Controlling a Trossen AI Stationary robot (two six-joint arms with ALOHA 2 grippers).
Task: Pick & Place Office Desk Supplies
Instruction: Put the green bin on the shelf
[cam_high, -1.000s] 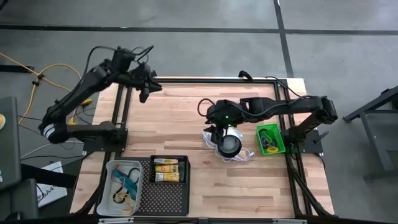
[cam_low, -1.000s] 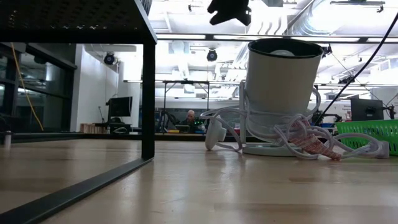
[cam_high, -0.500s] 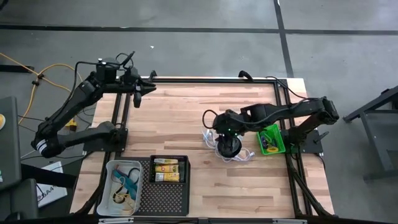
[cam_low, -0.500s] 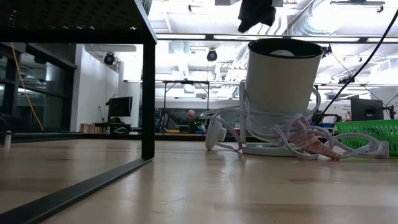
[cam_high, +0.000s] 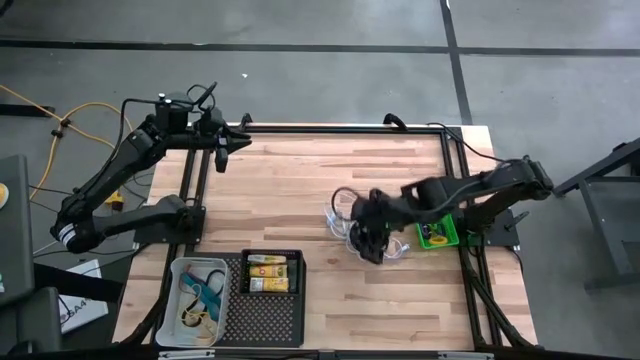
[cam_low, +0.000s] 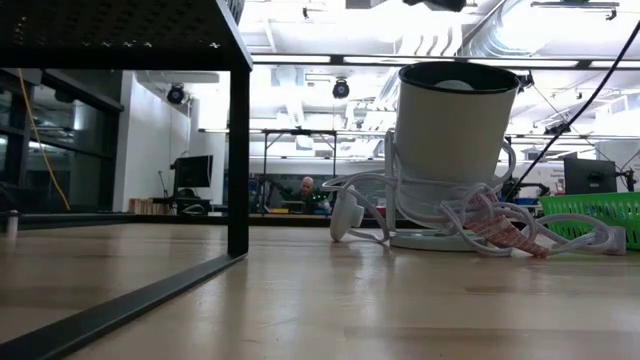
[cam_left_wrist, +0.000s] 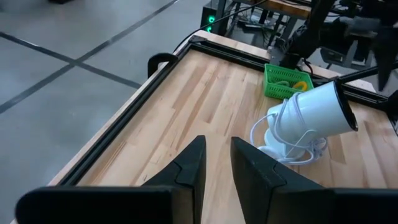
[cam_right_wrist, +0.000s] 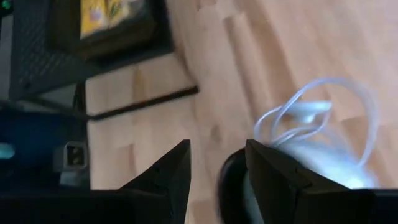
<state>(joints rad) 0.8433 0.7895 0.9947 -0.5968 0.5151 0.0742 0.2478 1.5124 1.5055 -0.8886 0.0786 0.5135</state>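
Observation:
Yellow-and-white packs (cam_high: 271, 272) lie in the black tray (cam_high: 268, 310) near the front edge, also in the right wrist view (cam_right_wrist: 109, 15). A blue tool and other small items fill the clear tray (cam_high: 180, 270) beside it. The green tray (cam_high: 437, 225) at the right holds small yellow loops (cam_left_wrist: 292, 84). My right gripper (cam_high: 368, 245) hangs open above the round white-and-black object (cam_low: 455, 150), clear of it, and covers most of it from above. My left gripper (cam_left_wrist: 217, 155) stands over the far left corner (cam_high: 221, 155), its fingers a narrow gap apart with nothing between them.
The round object's white cord (cam_high: 398, 250) lies in loose loops around its base (cam_low: 470, 225). A black frame rail (cam_high: 330, 127) runs along the table's far edge and sides. Bare wood (cam_high: 300, 190) lies between the two arms.
My left gripper drew back toward the far left corner and tipped up, then kept still. My right gripper swung toward the near edge over the round object, turning at the wrist, and passed out of the low view's top. The object has not moved.

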